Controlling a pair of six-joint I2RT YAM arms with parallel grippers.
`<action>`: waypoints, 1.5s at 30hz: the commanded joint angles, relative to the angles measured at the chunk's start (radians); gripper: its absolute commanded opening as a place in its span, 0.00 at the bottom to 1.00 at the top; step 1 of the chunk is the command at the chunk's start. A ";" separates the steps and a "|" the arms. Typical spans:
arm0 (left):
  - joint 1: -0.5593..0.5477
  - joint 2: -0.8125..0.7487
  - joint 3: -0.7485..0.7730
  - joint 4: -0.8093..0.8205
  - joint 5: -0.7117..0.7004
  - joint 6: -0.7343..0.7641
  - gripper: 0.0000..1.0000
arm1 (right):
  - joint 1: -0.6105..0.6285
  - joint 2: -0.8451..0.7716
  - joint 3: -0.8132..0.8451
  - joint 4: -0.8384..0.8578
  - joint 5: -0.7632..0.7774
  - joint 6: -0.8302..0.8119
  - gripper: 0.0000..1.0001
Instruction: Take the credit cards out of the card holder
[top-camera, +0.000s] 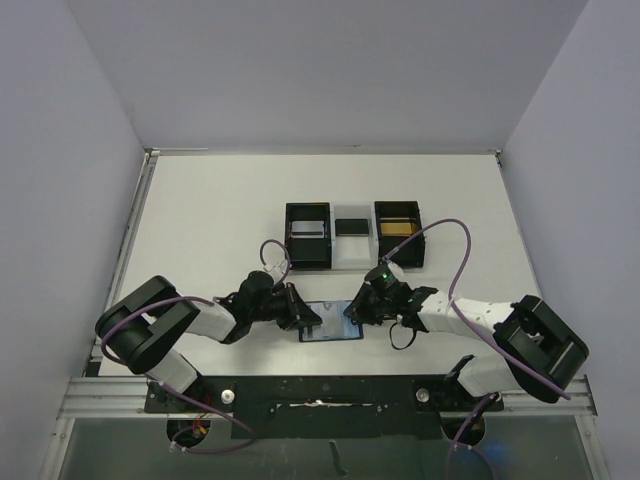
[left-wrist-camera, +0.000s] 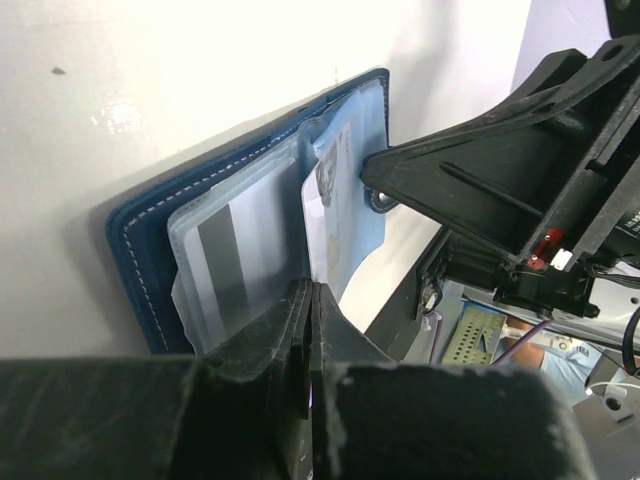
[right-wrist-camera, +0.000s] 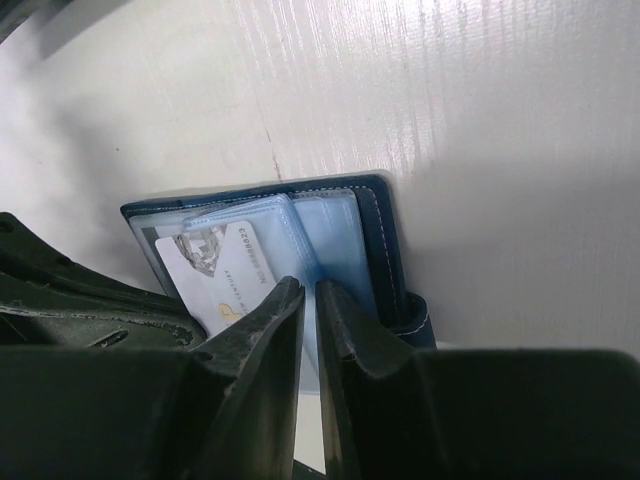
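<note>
The dark blue card holder (top-camera: 330, 333) lies open on the table between both grippers. In the left wrist view it (left-wrist-camera: 140, 240) shows clear sleeves, one holding a silver-grey card (left-wrist-camera: 225, 265), another a white card (left-wrist-camera: 325, 185). My left gripper (left-wrist-camera: 310, 292) is shut, pinching the edge of the white card. My right gripper (right-wrist-camera: 310, 290) is shut on a pale blue sleeve of the card holder (right-wrist-camera: 385, 235), beside the white card (right-wrist-camera: 215, 275). In the top view, the left gripper (top-camera: 303, 320) and right gripper (top-camera: 352, 312) sit at the holder's two ends.
Behind the holder stand two black open boxes joined by a white tray (top-camera: 351, 250). The left box (top-camera: 308, 250) holds a silver-grey card, the tray a dark card (top-camera: 351, 226), the right box (top-camera: 398, 245) a gold card. The table's near edge is just in front of the grippers.
</note>
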 joint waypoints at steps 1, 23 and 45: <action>0.007 -0.041 0.041 -0.050 -0.016 0.051 0.00 | 0.000 0.007 -0.041 -0.183 0.067 -0.039 0.15; 0.004 -0.029 0.085 -0.067 0.022 0.068 0.00 | 0.077 0.034 0.166 -0.050 -0.058 -0.223 0.28; -0.004 0.087 0.068 0.170 0.091 -0.023 0.25 | 0.080 0.125 0.106 -0.207 0.058 -0.115 0.27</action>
